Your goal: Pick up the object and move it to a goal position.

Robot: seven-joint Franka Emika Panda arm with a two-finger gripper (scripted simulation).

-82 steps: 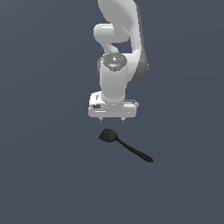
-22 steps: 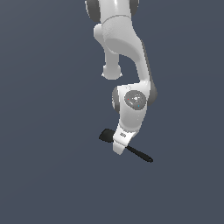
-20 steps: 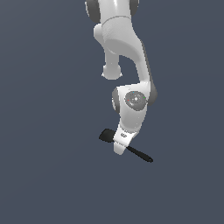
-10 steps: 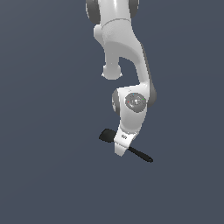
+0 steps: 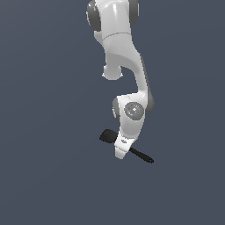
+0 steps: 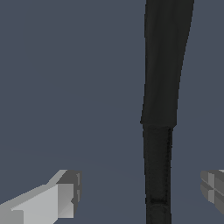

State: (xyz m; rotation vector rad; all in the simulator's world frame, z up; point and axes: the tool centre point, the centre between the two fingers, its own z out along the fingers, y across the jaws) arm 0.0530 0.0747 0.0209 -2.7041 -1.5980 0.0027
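The black spatula (image 5: 107, 136) lies flat on the dark grey floor, its blade toward the exterior view's left and its thin handle (image 5: 143, 156) running down toward the right. My gripper (image 5: 121, 154) is down at the floor over the spatula's middle and hides that part. In the wrist view the spatula (image 6: 161, 87) runs between my two fingers (image 6: 61, 194), which stand well apart on either side of it without touching it. The gripper (image 6: 140, 192) is open.
The plain dark grey floor (image 5: 48, 167) lies all around. The white arm (image 5: 125, 57) rises above the spatula. No other object shows.
Since 4.1 s ago the gripper has turned and come down from above the spatula to straddle it. Over the last second the wrist above the gripper has moved slightly lower.
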